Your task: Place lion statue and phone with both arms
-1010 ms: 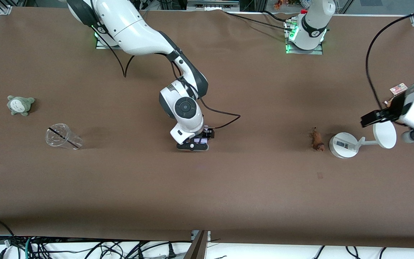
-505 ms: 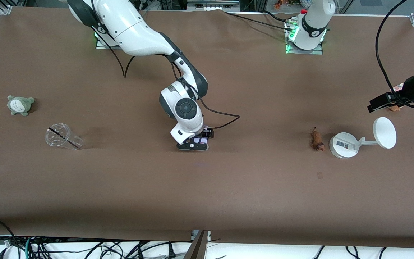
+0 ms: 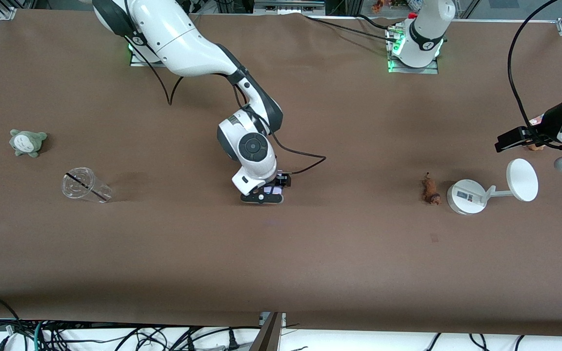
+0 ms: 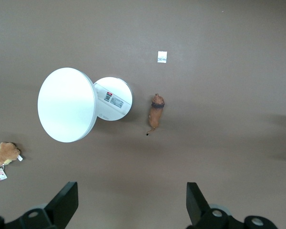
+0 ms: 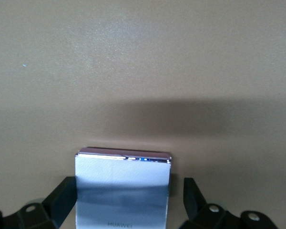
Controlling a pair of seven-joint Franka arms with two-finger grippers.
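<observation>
Right hand (image 3: 263, 195): low at mid-desk (image 3: 310, 268), fingers spread w/ phone (image 5: 123, 191) between, not clamped. Left hand (image 4: 128, 207): spread wide, raised at desk end. Lion statue (image 3: 429, 189) on desk beside white stand (image 3: 466, 196), ungrasped; neither item looks finished

White round-based stand (image 3: 466, 196), brown tagged plush (image 4: 3, 153), grey-green plush (image 3: 27, 142), tipped clear cup (image 3: 85, 185), brown table (image 3: 310, 253)

Two plush toys (image 3: 28, 142), one cup (image 3: 86, 185), one stand (image 3: 466, 196).

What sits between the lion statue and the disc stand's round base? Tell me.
Nothing: only bare brown table separates the lion statue from the stand's base, which lie close but apart. The left wrist view shows it best.
</observation>
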